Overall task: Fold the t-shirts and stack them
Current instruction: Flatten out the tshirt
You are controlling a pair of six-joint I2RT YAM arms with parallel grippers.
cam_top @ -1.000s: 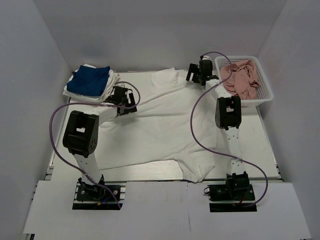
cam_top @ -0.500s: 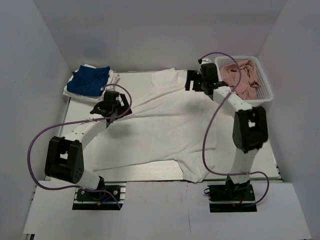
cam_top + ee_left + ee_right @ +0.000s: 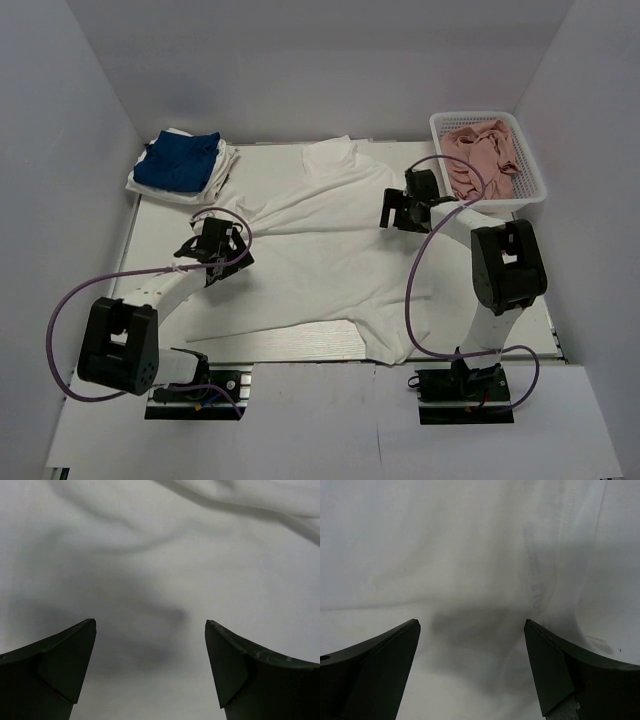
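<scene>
Released and empty, low over large white t-shirt [image 3: 320, 250] spread on bench [image 3: 150, 225]: left tool [image 3: 150, 622], right tool [image 3: 471, 621].

- Two arms: left arm [image 3: 130, 325], right arm [image 3: 505, 270].
- Two end effectors: left end effector [image 3: 215, 248], right end effector [image 3: 405, 208].
- One spread white shirt [image 3: 320, 250].
- One blue shirt [image 3: 180, 162].
- Folded white cloth [image 3: 150, 185] under it; I cannot tell how many pieces.
- One basket [image 3: 540, 180].
- One pink cloth heap [image 3: 485, 150].
- Two purple cables: left cable [image 3: 70, 300], right cable [image 3: 410, 290].
- One bench [image 3: 530, 320].
</scene>
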